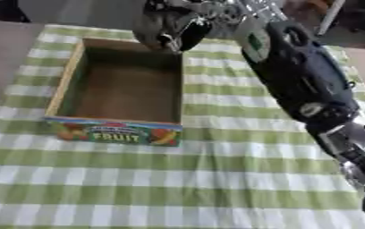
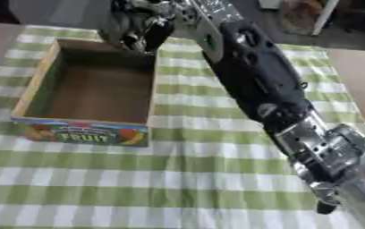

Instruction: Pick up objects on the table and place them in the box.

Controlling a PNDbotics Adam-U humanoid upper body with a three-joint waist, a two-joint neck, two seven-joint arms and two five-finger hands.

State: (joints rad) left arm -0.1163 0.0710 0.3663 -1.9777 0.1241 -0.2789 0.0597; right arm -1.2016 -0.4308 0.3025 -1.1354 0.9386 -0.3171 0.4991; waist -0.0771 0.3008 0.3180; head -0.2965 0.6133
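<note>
Tablecloth point(image 1: 217, 179): woven cloth, green-and-white check, matt, slight wrinkles. Box point(image 1: 121, 85) on cloth: cardboard, plain brown matt inside, front wall printed paper with coloured fruit label, faint sheen. Right arm point(image 2: 256, 76) beside box: black plastic shell, smooth, glossy highlights; bare silver metal joint nearer the elbow, shiny. Right hand point(image 1: 170, 24) at box's far corner: dark, partly metallic, blurred.
</note>
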